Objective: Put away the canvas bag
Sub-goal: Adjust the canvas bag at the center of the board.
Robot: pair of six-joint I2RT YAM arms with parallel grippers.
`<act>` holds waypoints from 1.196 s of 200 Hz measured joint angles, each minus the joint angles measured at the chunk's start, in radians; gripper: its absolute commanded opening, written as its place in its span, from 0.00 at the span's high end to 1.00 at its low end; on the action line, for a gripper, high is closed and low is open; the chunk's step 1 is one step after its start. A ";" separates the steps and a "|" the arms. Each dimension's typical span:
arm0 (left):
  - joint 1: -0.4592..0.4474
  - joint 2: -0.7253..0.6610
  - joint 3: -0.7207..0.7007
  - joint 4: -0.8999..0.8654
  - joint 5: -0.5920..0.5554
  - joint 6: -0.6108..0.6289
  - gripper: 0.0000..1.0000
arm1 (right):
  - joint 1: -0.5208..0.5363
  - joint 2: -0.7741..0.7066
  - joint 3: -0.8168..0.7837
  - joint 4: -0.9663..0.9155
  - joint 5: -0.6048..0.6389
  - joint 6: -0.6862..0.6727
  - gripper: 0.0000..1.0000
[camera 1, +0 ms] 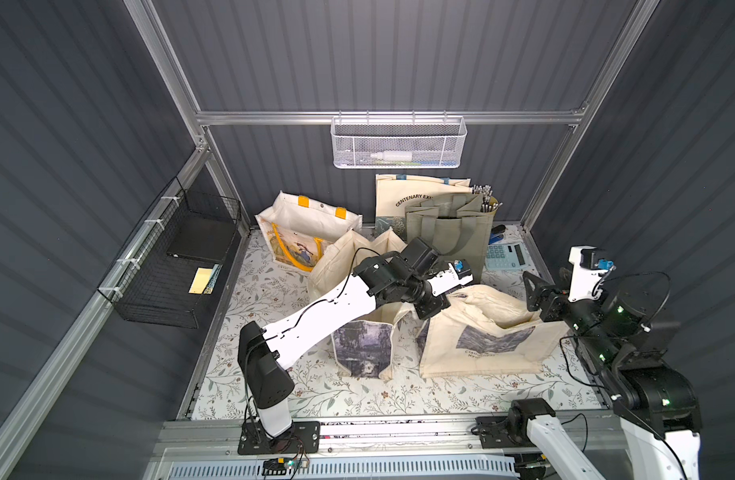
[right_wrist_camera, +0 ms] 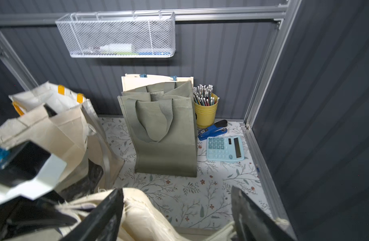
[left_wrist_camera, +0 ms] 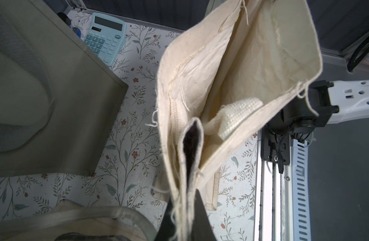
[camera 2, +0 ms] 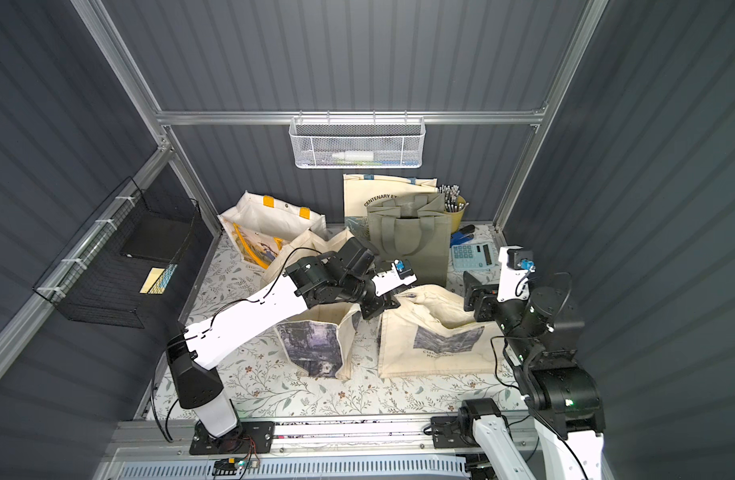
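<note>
The canvas bag (camera 1: 482,336), cream with a dark printed picture, lies slumped on the right of the floral table in both top views (camera 2: 436,336). My left gripper (camera 1: 435,309) is shut on the bag's rim at its left corner, lifting the mouth open. In the left wrist view the rim cloth (left_wrist_camera: 231,73) runs between the shut fingers (left_wrist_camera: 200,221), and a woven handle shows inside. My right gripper (camera 1: 532,291) stands open over the bag's right rim. Its fingers (right_wrist_camera: 108,215) straddle loose cloth (right_wrist_camera: 141,215) without pinching it.
A second cream bag (camera 1: 365,345) stands under my left arm. Behind it stand a white bag with yellow handles (camera 1: 307,224), an olive bag (camera 1: 448,232), a calculator (camera 1: 505,255), a stapler (right_wrist_camera: 212,130) and a pencil cup (right_wrist_camera: 206,110). A white mesh basket (camera 1: 399,143) and a black wire basket (camera 1: 178,257) hang on the walls.
</note>
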State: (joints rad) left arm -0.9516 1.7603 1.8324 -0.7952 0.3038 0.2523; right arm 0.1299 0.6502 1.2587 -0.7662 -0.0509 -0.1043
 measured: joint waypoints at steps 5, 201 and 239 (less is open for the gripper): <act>0.006 0.000 0.000 -0.003 0.005 0.003 1.00 | 0.008 0.001 0.003 -0.016 -0.001 -0.035 0.17; 0.063 -0.122 -0.183 0.066 0.161 0.110 1.00 | 0.208 -0.166 -0.153 -0.296 0.294 -0.521 0.03; 0.063 -0.144 -0.219 0.102 0.161 0.116 1.00 | 0.233 -0.170 -0.184 -0.286 0.336 -0.538 0.03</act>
State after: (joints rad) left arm -0.8883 1.6161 1.6138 -0.6930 0.4652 0.3679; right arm 0.3626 0.4801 1.0744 -1.0519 0.2852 -0.6422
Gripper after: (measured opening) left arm 0.087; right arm 0.968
